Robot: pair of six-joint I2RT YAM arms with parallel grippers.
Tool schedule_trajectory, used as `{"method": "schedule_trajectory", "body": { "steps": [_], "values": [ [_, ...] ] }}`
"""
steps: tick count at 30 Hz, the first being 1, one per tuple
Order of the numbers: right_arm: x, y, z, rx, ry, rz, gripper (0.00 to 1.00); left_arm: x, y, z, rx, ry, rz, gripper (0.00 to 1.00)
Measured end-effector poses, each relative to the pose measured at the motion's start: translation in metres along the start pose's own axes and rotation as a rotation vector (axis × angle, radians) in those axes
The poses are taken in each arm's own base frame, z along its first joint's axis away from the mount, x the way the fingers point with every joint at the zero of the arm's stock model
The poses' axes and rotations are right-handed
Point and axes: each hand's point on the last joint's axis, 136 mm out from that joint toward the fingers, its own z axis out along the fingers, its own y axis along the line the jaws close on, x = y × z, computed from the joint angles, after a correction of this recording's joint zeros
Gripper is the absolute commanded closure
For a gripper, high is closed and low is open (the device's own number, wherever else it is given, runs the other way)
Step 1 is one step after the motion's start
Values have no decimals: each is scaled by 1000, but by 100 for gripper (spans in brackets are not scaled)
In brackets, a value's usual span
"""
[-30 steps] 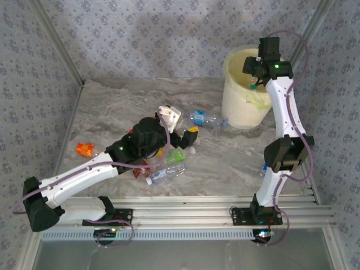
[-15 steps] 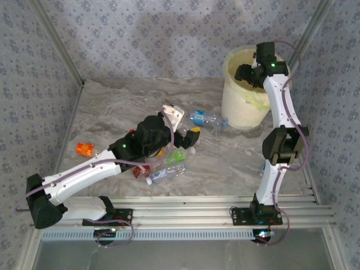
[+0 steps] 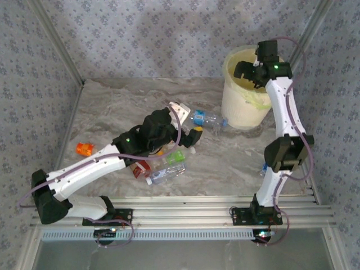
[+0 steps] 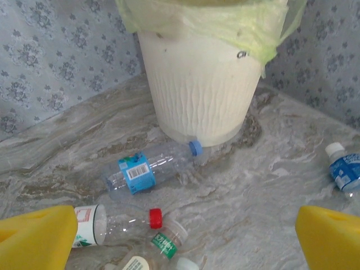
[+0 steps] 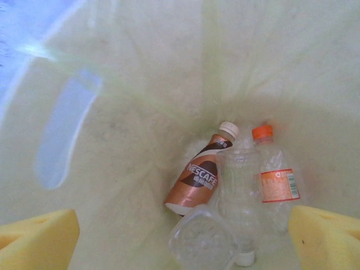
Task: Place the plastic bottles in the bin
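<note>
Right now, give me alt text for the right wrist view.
Open right gripper looks down into the lined bin; at its bottom lie a brown Nescafe bottle, an orange-capped clear bottle and a clear unlabelled bottle between them.

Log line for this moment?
left gripper open, blue-label bottle ahead | right gripper open over bin | Nescafe bottle, orange-cap bottle inside

marbled grey table (image 3: 225,163), floral wallpaper walls (image 3: 140,39)

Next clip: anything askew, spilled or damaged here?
Nothing spilled or damaged. The bin stands upright; its bag hangs unevenly over the rim. One orange bottle lies alone at the left of the table, apart from the pile near the left end effector.
</note>
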Motion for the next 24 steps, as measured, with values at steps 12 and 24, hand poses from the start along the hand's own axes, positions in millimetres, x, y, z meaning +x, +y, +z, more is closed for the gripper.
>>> {"method": "schedule_trajectory", "body": {
  "steps": [12,24],
  "values": [
    [26,16,-89,-161,-86,-16,0,16,-2,15,-13,109,-4,0],
    [93,22,-117,-352,-67,60,0,35,-8,21,-59,233,16,0]
  ]
}}
